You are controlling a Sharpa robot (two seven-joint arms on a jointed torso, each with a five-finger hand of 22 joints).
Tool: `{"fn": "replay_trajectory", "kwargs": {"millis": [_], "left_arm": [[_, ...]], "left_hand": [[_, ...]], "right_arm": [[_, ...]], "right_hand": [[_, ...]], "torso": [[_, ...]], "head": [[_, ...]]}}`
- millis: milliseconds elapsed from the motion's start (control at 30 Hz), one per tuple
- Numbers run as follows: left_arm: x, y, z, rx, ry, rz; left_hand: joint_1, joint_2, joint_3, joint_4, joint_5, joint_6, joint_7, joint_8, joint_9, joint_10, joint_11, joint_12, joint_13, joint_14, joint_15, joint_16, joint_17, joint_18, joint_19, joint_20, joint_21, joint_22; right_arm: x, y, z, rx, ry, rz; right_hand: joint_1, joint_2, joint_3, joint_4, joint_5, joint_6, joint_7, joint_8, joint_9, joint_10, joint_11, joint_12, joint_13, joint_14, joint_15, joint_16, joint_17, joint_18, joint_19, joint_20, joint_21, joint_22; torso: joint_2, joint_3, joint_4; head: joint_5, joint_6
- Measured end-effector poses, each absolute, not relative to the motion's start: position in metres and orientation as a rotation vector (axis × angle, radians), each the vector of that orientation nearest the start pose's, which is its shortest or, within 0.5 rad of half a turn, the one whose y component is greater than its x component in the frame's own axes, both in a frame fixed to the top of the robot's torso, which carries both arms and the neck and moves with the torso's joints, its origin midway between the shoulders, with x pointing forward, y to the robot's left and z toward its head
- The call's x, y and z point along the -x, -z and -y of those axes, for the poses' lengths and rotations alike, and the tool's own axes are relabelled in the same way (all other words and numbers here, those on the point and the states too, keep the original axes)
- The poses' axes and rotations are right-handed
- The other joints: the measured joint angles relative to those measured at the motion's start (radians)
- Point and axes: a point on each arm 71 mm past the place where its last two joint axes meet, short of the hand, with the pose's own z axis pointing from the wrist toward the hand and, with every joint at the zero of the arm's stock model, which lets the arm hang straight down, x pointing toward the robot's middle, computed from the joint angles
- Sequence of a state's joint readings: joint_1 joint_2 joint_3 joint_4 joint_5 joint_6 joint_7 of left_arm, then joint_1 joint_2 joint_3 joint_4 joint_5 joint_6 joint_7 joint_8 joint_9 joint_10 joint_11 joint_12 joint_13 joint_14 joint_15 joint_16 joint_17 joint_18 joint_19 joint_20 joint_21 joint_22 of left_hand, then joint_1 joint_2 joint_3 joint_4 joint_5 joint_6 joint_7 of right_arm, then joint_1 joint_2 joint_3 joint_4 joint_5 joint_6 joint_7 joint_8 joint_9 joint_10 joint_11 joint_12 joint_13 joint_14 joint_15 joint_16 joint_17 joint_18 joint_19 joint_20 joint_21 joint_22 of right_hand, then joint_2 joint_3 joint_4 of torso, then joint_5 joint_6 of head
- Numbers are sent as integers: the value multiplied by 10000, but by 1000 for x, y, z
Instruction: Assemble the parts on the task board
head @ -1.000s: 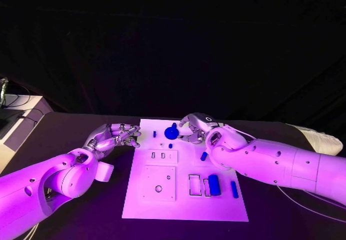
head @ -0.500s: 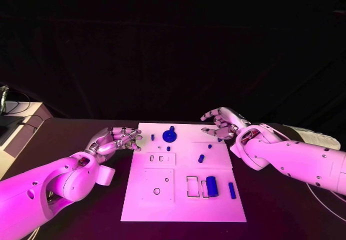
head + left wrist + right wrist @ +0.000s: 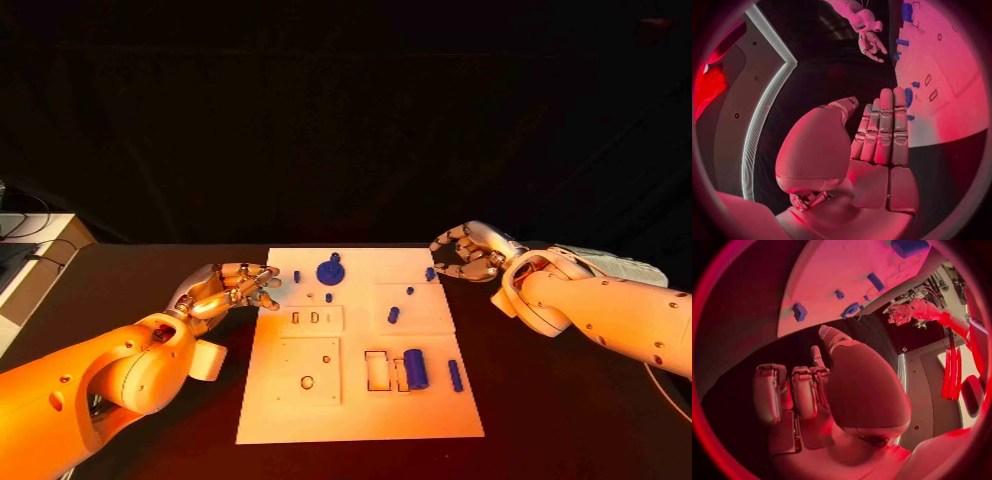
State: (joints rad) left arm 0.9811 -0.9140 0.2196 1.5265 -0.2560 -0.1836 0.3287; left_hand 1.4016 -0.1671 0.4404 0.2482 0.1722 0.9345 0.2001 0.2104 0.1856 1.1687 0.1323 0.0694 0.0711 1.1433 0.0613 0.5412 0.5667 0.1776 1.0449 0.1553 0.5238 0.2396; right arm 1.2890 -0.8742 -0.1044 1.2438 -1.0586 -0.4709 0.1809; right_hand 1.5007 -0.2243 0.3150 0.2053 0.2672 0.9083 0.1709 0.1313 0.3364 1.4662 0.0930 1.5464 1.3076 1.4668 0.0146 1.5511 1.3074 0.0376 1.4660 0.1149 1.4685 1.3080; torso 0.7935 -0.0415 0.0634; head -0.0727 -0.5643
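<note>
The white task board lies mid-table. A round blue part stands near its far edge. Small blue pieces lie mid-board, and one blue piece sits by the far right edge. A blue cylinder and a thin blue bar lie at the near right. My left hand hovers off the board's left edge, fingers loosely curled, holding nothing. My right hand hangs off the far right corner, fingers half curled and apart, also empty. The left wrist view shows the left hand's fingers held side by side.
Rectangular recesses and a raised square block with a hole mark the board's near half. Bare black table surrounds the board. A pale cabinet stands at the far left.
My right hand has drawn back to the right, off the board. The left hand has hardly moved. The camera has shifted a little.
</note>
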Motion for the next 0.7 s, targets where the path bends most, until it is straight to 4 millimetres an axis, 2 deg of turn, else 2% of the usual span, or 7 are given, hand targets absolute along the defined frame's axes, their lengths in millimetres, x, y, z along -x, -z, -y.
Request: {"fn": "replay_trajectory", "kwargs": {"millis": [133, 467, 700], "left_arm": [[-480, 188, -242, 9879, 15657, -14539], [-480, 190, -244, 9890, 15604, -14557], [-480, 190, -245, 9870, 15562, -14563]], "left_hand": [[0, 0, 0, 0, 0, 0, 0, 0, 0, 0, 0, 0, 0, 0, 0, 0, 0, 0, 0, 0, 0, -1], [40, -40, 0, 0, 0, 0, 0, 0, -1, 0, 0, 0, 0, -3, 3, 0, 11, 0, 0, 0, 0, 13], [40, -40, 0, 0, 0, 0, 0, 0, -2, 0, 0, 0, 0, -35, 35, 0, 10, 0, 1, 1, 0, 12]], "right_arm": [[-536, 170, 315, -1706, -6499, -14994], [-541, 180, 325, -1646, -5972, -15387], [-544, 186, 323, -1578, -5788, -15624]], "right_hand": [[-2, -2, 0, 0, 0, -21, 20, 0, -12, 0, 0, 0, 0, 0, 0, 0, 0, 1, 0, 0, 0, -1], [-42, -40, 0, 0, 0, -34, 34, -40, -12, 0, -1, 0, -2, 0, 0, 0, 0, 0, 0, 0, 0, -2], [-44, -38, 26, 28, 0, -35, 34, -40, -25, 0, 0, 0, -3, 0, 0, 0, 0, 0, 0, 0, 0, -3]], "torso": [[-2, 20, 0], [-29, -31, 100], [-31, -31, 101]], "head": [[-1, -51], [-58, -109], [-36, -134]]}}
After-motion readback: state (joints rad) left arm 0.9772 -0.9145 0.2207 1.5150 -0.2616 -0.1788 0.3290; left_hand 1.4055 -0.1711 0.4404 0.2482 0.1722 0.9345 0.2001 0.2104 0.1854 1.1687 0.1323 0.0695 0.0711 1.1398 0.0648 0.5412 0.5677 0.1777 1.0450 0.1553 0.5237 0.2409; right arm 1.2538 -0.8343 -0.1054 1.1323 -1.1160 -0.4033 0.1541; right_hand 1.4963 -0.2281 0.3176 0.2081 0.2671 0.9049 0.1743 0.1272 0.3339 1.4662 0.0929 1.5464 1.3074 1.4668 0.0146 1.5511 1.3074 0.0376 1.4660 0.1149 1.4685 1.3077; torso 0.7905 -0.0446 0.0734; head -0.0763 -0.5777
